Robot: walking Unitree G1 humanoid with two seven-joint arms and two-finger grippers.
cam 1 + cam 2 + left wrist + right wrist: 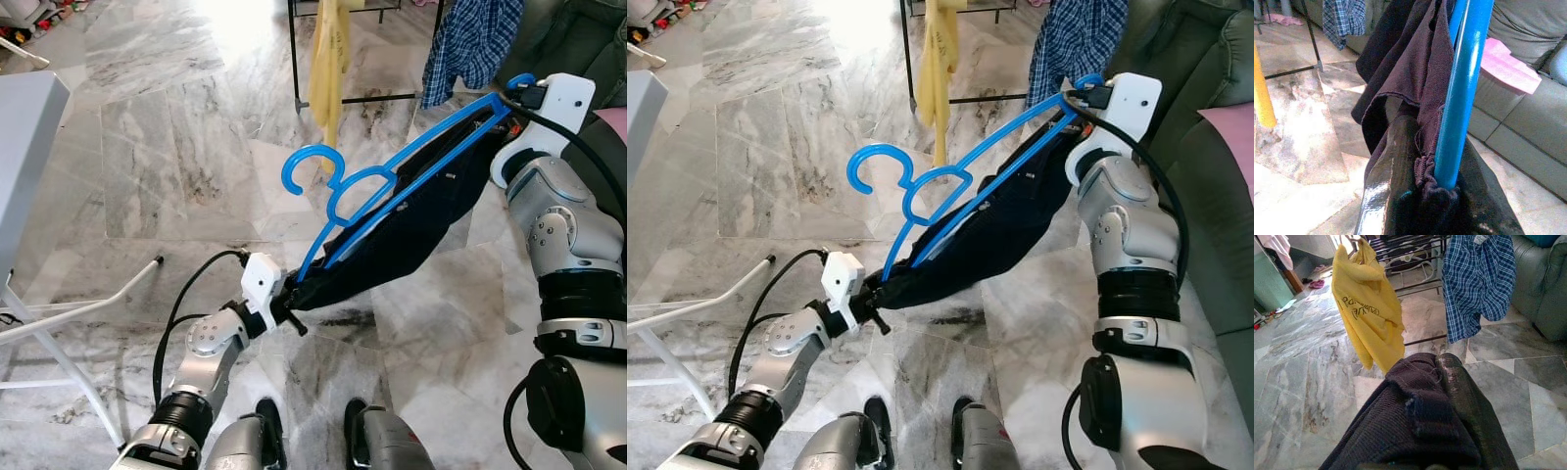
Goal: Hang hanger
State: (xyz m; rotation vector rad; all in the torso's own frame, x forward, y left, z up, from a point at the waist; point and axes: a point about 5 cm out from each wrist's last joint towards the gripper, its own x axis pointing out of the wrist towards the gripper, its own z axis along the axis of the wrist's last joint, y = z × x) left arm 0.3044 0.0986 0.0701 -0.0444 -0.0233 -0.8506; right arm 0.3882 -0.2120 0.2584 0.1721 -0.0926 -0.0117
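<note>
A blue plastic hanger (392,186) with a dark garment (411,230) draped on it is held slantwise in front of me, its hook (309,166) pointing toward the drying rack. My left gripper (290,311) grips the low end, shut on the hanger's bar (1459,98) and the bunched cloth; one black finger (1391,186) shows beside the bar. My right gripper (509,100) holds the dark garment near the high end, shut on it, with the cloth lying over its fingers (1464,391).
A black drying rack (293,59) stands ahead on the marble floor, carrying a yellow shirt (330,59) and a blue plaid shirt (475,39). A green sofa (1215,196) with a pink cushion (1506,68) is on my right. A white folding stand (29,127) is on my left.
</note>
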